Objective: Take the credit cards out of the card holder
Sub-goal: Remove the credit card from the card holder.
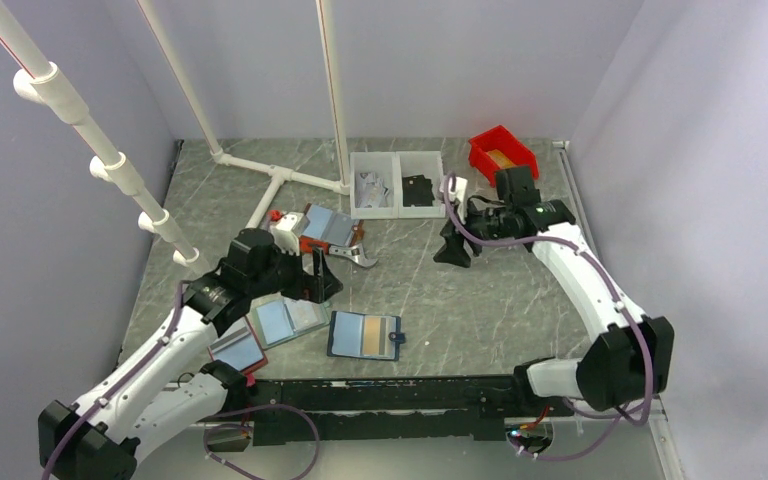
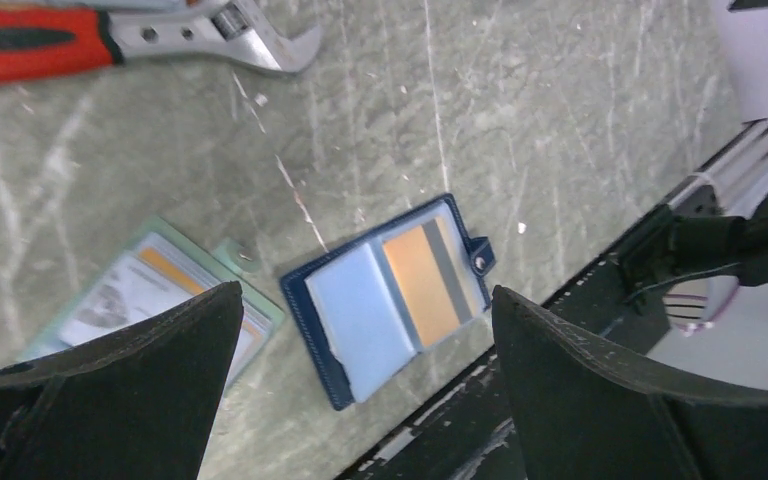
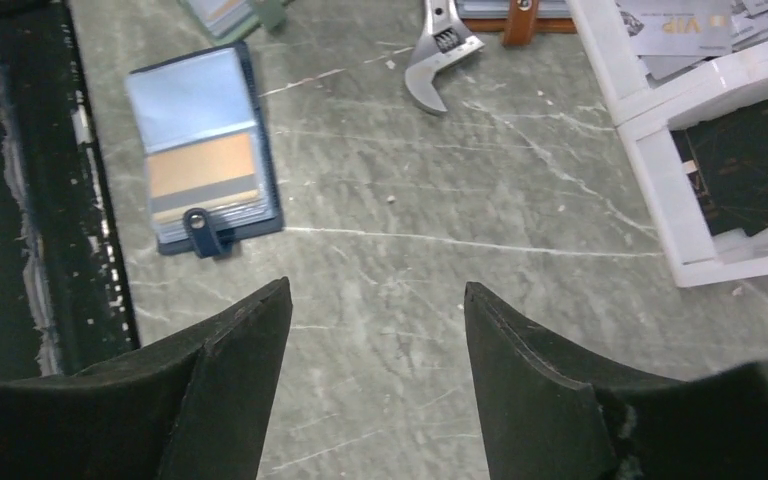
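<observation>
Left arm reaches forward from its base with the elbow bent, wrist pitched down. The left pincer point(image 1: 318, 278) hangs over the desk point(image 1: 480, 300) between the wrench point(image 1: 356, 256) and the green-edged holder point(image 1: 288, 320). Its jaws are spread wide with nothing between them, and in the left wrist view the fingers point(image 2: 140, 380) frame the card holder point(image 1: 364, 335) from above without touching it. Right arm is stretched far out, forearm sloping up to the far side, wrist folded back to the left. The right pincer point(image 1: 454, 250) points down at bare desk just in front of the white bins point(image 1: 397, 183), also wide apart and empty. The card holder lies flat and opened near the front rail point(image 1: 410, 390), well apart from both pincers, strap tab on its right edge in the top view. The tan card point(image 1: 377, 334) sits in the pocket on the tab side, a grey stripe along it; the other pocket shows only light blue. We can't make out a black card in the holder.
</observation>
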You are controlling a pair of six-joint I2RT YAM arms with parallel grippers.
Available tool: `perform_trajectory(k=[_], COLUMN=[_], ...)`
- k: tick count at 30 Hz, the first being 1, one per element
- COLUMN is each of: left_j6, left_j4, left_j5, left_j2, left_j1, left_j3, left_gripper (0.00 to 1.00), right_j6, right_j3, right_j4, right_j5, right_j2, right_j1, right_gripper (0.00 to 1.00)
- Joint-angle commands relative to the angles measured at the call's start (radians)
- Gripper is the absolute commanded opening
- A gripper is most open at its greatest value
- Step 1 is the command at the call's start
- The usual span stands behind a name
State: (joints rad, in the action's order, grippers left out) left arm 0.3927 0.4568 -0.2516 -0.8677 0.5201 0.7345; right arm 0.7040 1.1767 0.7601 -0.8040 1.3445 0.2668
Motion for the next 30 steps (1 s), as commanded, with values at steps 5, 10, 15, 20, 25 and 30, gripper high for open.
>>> perform_trajectory(k=[5, 10, 15, 20, 25, 30], left_j6=[0.329, 0.427, 0.439, 0.412, 0.408, 0.414], left_j4=[-0.231, -0.334, -0.351, -0.285, -0.281, -0.267], left_j5=[-0.151, -0.204, -0.154, 0.007, 0.095, 0.191], left_j2=[0.011, -0.010, -0.049, -0.092, -0.145, -0.183], left_j1=[-0.003, 0.001, 0.048, 0.176, 0.294, 0.385], left_j3=[-0.137, -0.184, -0.188, -0.148, -0.104, -0.072], left_gripper=[0.99, 1.00, 0.99, 0.99, 0.97, 0.97], right_j6=[0.004, -0.002, -0.023, -0.041, -0.044, -0.043], right_j3=[-0.178, -0.286, -0.289, -0.288, -0.292, -0.292], right_j4=[-0.101, -0.139, -0.156, -0.163, -0.168, -0.165], right_j5=[-0.222, -0.258, -0.279, -0.274, -0.279, -0.282], right_j2=[-0.173, -0.219, -0.211, -0.205, -0.205, -0.199], right_j1=[-0.068, -0.097, -0.110, -0.111, -0.112, -0.112], right_gripper=[0.72, 0.75, 0.76, 0.79, 0.80, 0.80])
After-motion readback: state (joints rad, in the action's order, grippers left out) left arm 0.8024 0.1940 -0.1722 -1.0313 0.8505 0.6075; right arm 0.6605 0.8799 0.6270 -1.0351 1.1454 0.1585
